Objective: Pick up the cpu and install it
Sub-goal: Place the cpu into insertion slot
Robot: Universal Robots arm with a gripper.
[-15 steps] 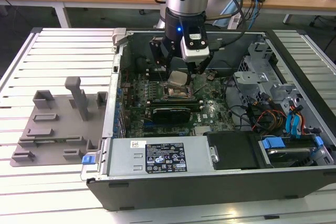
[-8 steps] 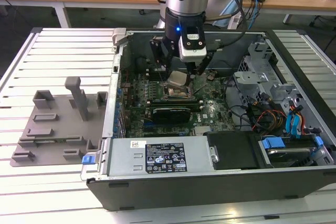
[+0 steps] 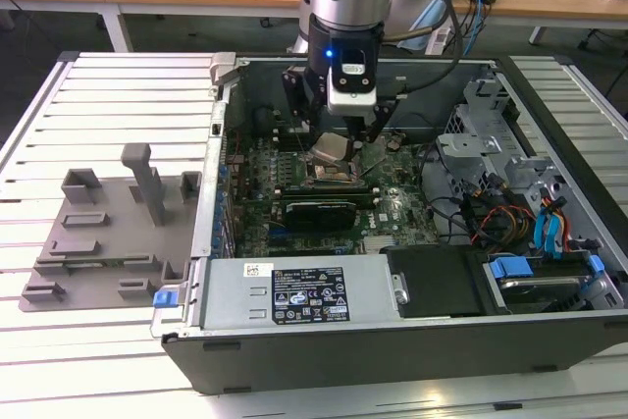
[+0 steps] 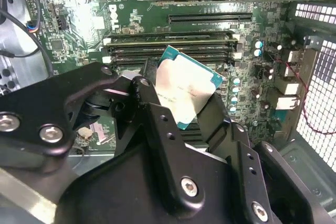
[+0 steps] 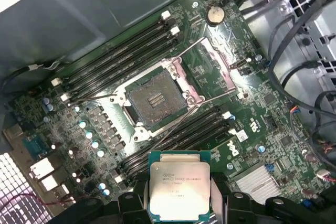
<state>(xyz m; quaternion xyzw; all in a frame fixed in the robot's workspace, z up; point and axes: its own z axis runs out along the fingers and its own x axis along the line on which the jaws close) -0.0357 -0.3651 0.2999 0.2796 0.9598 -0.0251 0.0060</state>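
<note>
Tool (image 5: 179,208) holds cpu (image 5: 179,182) over motherboard (image 5: 257,129) near socket (image 5: 156,99).

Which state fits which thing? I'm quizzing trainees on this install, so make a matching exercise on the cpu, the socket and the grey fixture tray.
Things:
1 cpu
2 socket
3 grey fixture tray

States:
A on the slatted table, outside the computer case
B held by the gripper above the motherboard
C open and empty

Pairs: 1-B; 2-C; 3-A
</note>
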